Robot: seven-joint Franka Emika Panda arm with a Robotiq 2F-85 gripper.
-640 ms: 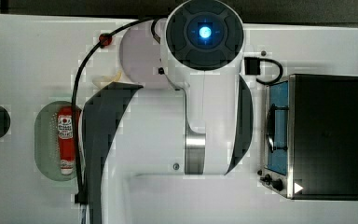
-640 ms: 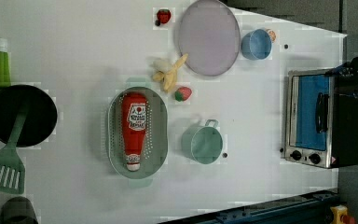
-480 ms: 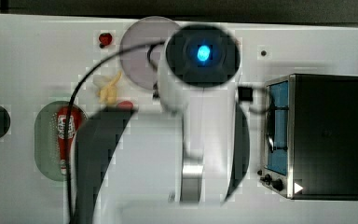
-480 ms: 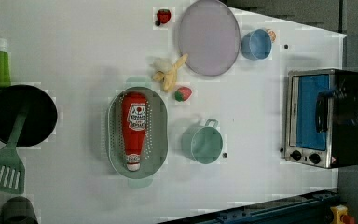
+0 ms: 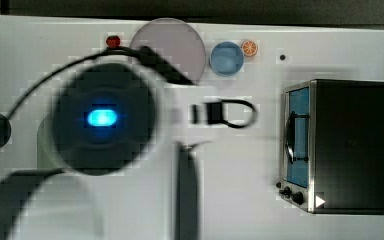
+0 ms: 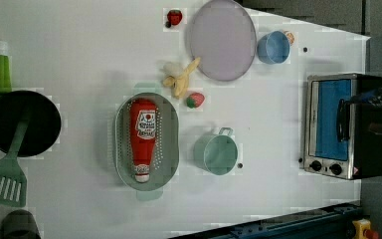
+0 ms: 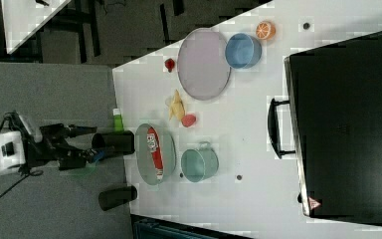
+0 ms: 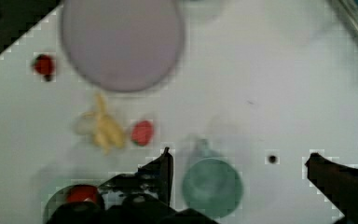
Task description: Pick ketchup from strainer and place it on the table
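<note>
Ketchup (image 6: 143, 137) lies flat along the basin of the strainer (image 6: 171, 149), cap toward the left view's bottom, label facing up; bottle not touched by anything; strainer sits on the white table (image 6: 89, 59).

Gripper (image 8: 237, 161) hangs above the table with its fingers spread wide, nothing between them; in the wrist view one fingertip (image 8: 165, 161) shows near the green cup (image 8: 212, 186), the other well apart from it; in the right view the gripper (image 7: 87, 144) sits at the right view's left of the strainer, off the table edge.

Around the strainer, left view: banana (image 6: 181, 79) and a strawberry (image 6: 195, 99) just beyond its upper end; green cup to its right; grey plate (image 6: 221, 40) further up; black pan (image 6: 22, 122) with green spatula (image 6: 5, 174) well to the left; toaster oven (image 6: 340, 124) at far right.
</note>
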